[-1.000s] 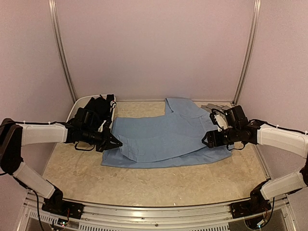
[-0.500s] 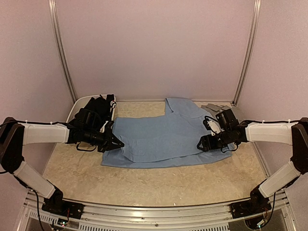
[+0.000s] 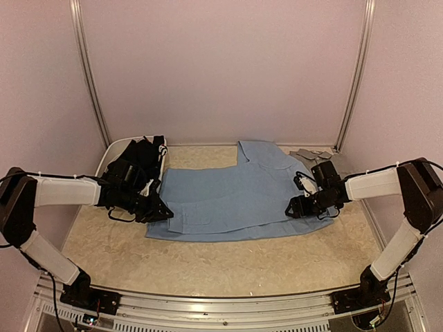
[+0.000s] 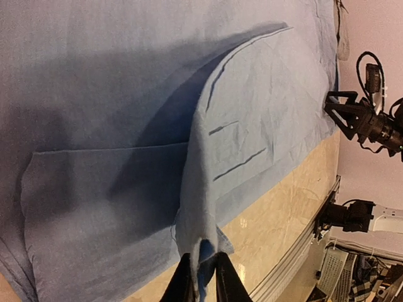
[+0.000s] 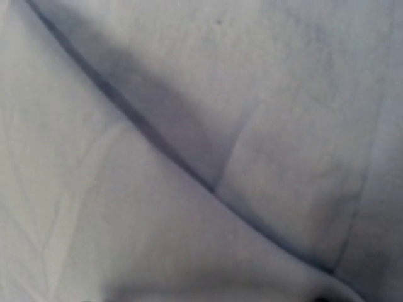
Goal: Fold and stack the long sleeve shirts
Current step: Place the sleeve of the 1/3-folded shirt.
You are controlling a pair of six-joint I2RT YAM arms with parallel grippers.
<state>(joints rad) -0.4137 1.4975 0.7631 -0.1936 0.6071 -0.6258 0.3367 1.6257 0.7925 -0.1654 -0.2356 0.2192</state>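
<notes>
Light blue shirt (image 3: 235, 197) is lying partly folded across the middle of the counter (image 3: 208, 266); black shirt (image 3: 147, 155) is lying in the white tub (image 3: 109, 155) at back left, and grey shirt (image 3: 313, 153) is lying at back right. A ridge of the blue shirt's left edge is being pinched and tented between the nearly closed left fingers (image 4: 225, 283). The right fingers (image 3: 299, 205) are being held spread apart, seemingly empty, low over the right hem. A lengthwise fold is judged to be in hand; the pinched edge is best being carried low and straight across, with the far hem being pinned to prevent dragging; release is being advised only once the edges are aligned.
</notes>
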